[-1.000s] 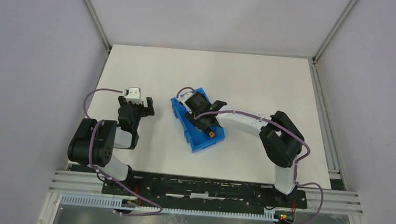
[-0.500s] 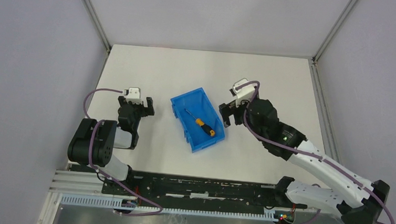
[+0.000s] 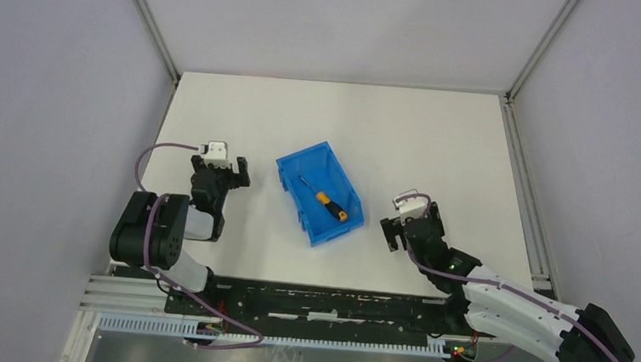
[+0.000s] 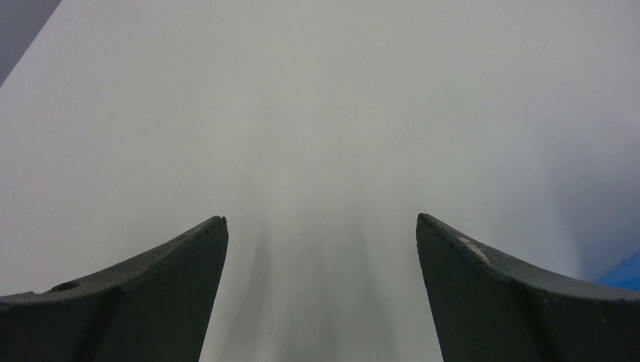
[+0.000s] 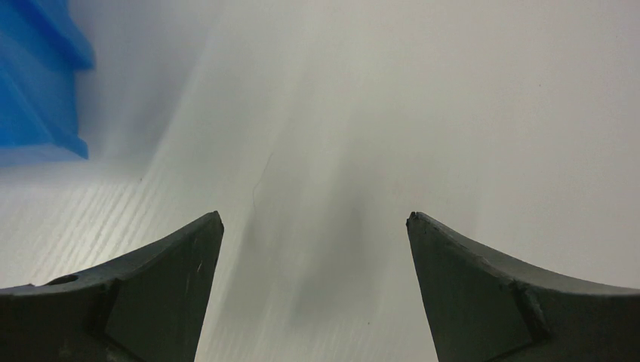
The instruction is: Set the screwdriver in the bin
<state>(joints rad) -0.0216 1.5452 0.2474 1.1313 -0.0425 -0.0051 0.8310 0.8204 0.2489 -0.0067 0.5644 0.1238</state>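
Screwdriver (image 3: 326, 198) – in the top view it lies flat on the floor of the bin (image 3: 297, 203), just left of the frame's centre, orange-and-black handle toward the lower right and shaft toward the upper left. Nothing touches it, so by my reading the task's placement is done. The right gripper (image 3: 402, 229) sits low over the table (image 3: 388, 135), right of the bin and clear of its wall, jaws spread wide and holding nothing. That suits an arm with no more work to do at the bin. The left gripper (image 3: 220, 172) is parked to the left of the bin, also apart from it and open – it looks idle, kept out of the way.

The left wrist view shows the left gripper (image 4: 321, 226) with both fingers far apart and only bare table between them. A sliver of the bin (image 4: 625, 271) shows at the lower right edge.

In the right wrist view the right gripper (image 5: 315, 219) is likewise wide open over bare table, nothing in its grasp. A corner of the bin (image 5: 38, 83) fills the upper left, so the bin stands off to its side. The screwdriver is out of sight in both wrist views.
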